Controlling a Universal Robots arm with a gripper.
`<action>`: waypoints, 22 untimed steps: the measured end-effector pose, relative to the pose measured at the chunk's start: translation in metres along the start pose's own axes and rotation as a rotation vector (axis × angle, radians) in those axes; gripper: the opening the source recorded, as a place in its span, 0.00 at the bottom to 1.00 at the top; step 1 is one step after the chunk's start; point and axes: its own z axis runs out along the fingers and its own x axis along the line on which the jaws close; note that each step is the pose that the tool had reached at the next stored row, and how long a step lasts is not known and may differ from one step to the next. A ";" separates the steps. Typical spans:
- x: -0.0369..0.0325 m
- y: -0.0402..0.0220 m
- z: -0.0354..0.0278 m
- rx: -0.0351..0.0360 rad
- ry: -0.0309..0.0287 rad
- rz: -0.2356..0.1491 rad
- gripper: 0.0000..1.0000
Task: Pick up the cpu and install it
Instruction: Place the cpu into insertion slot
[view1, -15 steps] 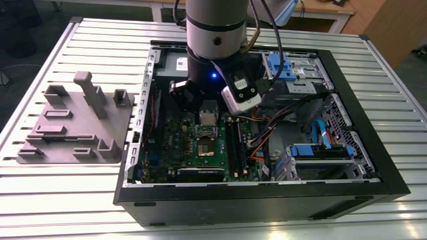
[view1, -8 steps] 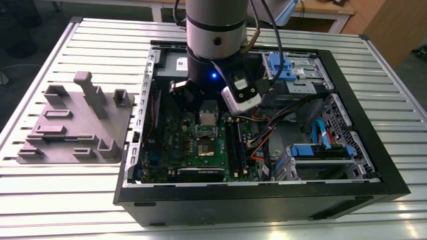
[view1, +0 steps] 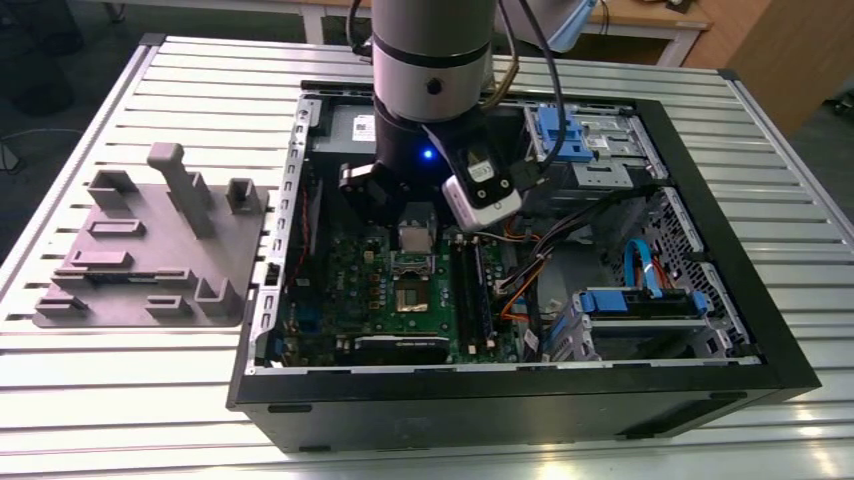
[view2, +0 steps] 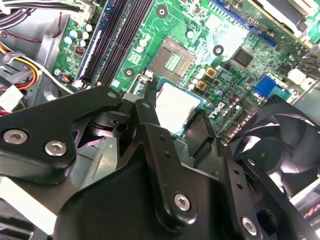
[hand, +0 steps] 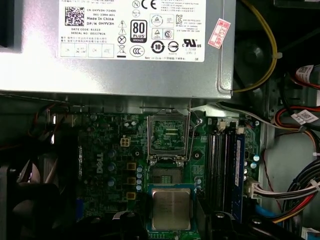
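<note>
1. The gripper (view2: 176, 111) pinches the cpu (view2: 179, 104) by two opposite edges. The chip is held flat with its metal top up, probably to match the socket.
2. The cpu hangs over the motherboard (hand: 107, 165), just beside the open socket (view2: 172, 61), and is not yet seated.
3. The socket's frame (hand: 169, 134) stands lifted toward the power supply (hand: 125, 60) — the seat lies bare.
4. Memory slots (view2: 115, 45), a fan (view2: 280, 135) and cables (hand: 295, 190) crowd the approach. The grey tray (view1: 147, 250) rests on the tabletop (view1: 107, 400), outside the case (view1: 747, 330).

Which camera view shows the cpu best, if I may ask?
The first wrist view: the cpu faces the camera squarely, metal top unobstructed. The second wrist view shows it slanted between the fingers; the exterior view, a small pale square.
</note>
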 end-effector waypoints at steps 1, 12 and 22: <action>0.0000 0.0000 0.0017 0.0002 0.0001 0.000 0.47; 0.0003 0.0003 0.0148 0.0002 0.0001 0.000 0.47; 0.0003 0.0003 0.0151 0.0002 0.0001 0.000 0.47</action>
